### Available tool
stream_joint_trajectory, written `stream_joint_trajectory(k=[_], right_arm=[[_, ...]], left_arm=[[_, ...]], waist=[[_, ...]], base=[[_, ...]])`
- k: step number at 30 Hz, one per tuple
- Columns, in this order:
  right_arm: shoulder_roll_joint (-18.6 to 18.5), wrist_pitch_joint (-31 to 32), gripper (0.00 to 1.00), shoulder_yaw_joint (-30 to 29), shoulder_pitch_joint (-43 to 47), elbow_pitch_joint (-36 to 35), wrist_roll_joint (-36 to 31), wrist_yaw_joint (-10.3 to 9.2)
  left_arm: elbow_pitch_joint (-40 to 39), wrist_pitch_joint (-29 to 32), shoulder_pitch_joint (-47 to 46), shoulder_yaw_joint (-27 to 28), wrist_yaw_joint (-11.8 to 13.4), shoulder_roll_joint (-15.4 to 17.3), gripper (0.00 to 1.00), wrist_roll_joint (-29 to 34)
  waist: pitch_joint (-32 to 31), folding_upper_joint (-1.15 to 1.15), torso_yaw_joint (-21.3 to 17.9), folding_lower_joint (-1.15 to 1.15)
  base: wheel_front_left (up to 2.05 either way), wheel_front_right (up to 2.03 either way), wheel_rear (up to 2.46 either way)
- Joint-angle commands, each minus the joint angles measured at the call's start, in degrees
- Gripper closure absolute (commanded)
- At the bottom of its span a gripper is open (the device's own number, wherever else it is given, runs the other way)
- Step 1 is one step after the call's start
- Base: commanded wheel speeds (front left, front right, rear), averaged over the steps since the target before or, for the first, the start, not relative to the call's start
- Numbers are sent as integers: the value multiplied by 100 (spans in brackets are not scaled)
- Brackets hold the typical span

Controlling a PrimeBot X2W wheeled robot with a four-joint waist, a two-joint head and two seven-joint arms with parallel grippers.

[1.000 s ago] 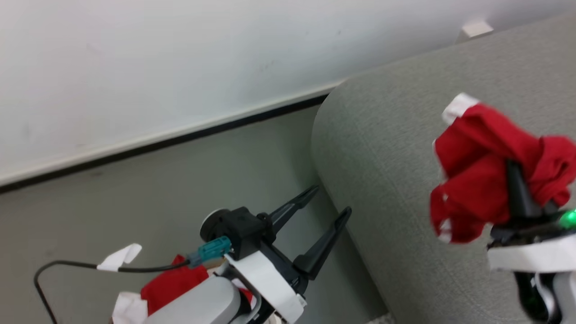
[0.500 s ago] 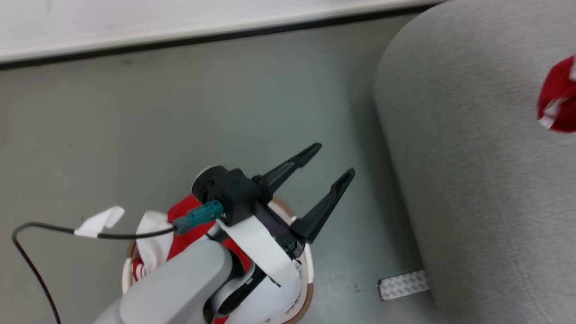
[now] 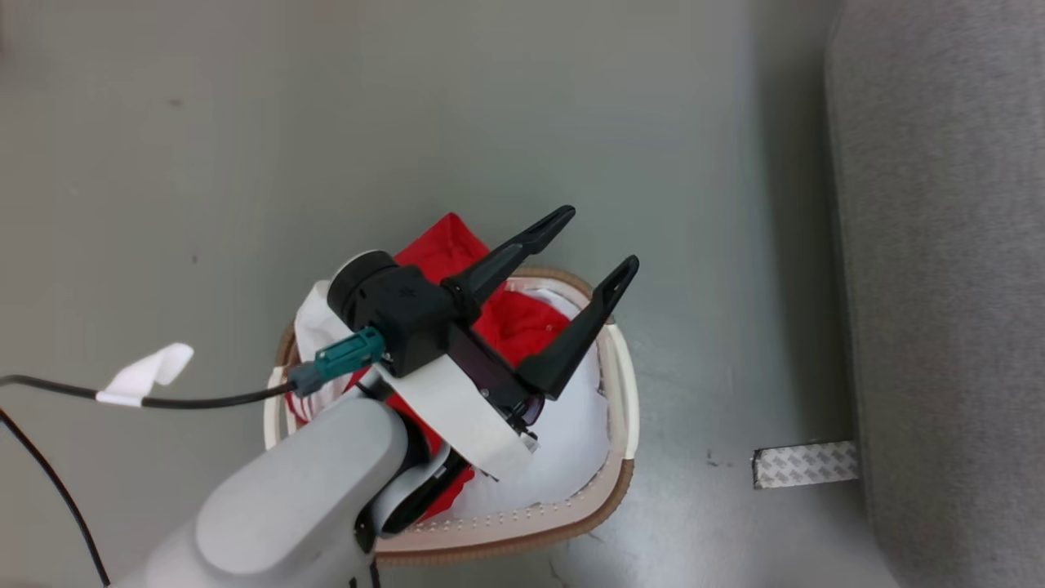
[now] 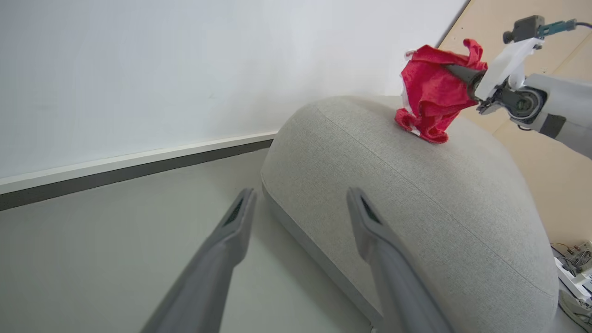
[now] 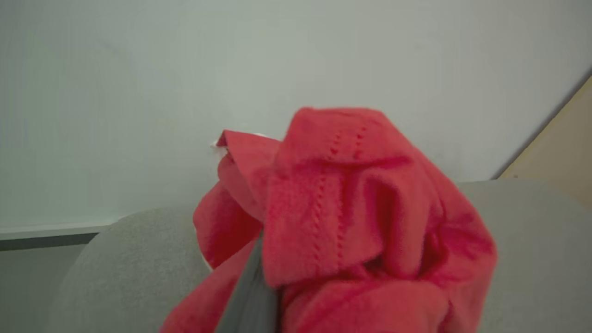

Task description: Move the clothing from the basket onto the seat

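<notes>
In the head view the white basket (image 3: 535, 523) with a brown rim stands on the floor, holding red and white clothing (image 3: 514, 322). My left gripper (image 3: 596, 241) hangs open just above it, nothing between its fingers. In the left wrist view those open fingers (image 4: 238, 222) point toward the grey seat (image 4: 416, 199). Over the seat's top my right gripper (image 4: 452, 70) is shut on a bunched red garment (image 4: 430, 92), whose lower edge touches or nearly touches the cushion. The right wrist view has the same red garment (image 5: 351, 217) draped over one grey finger (image 5: 249, 296), with the seat (image 5: 115, 259) behind.
The seat's side (image 3: 939, 286) runs down the right of the head view, a strip of floor between it and the basket. A grey tape patch (image 3: 804, 464) lies by its base. A black cable with a white tag (image 3: 143, 376) trails left. In the wrist views a wall with dark skirting (image 4: 129, 169) stands behind the seat.
The head camera has swung down from the wall and seat to the basket, so the right gripper and its red garment have left that view. My left gripper stays open.
</notes>
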Motion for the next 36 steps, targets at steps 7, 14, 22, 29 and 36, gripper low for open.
stream_joint_trajectory(k=[7, 14, 22, 29, 36], right_arm=[[-142, 1065, 49, 460, -226, 1194, -12, -13], [-209, 1316, 0, 1105, -68, 1500, 72, -13], [-284, 1916, 0, 1971, 688, 1355, 506, -13], [-661, 2274, 0, 2499, 1299, 361, 869, -13], [-526, 2001, 0, 2431, 1625, -1066, 1092, -13]], left_arm=[[118, -77, -65, 28, -11, 19, 0, -21], [302, -192, 178, 98, 10, 47, 0, -132], [582, -325, 963, 336, 151, 155, 0, -391], [474, -361, 1836, 820, 402, 344, 0, -594], [154, -360, 2573, 1641, 698, 513, 0, -648]], waist=[[90, 0, 130, -1], [-442, 0, 34, -1], [-1840, 0, -224, -1], [-2952, 0, -435, -1], [-3600, 0, -394, -1]], base=[[0, 0, 0], [0, 0, 0], [0, 0, 0], [0, 0, 0], [0, 0, 0]])
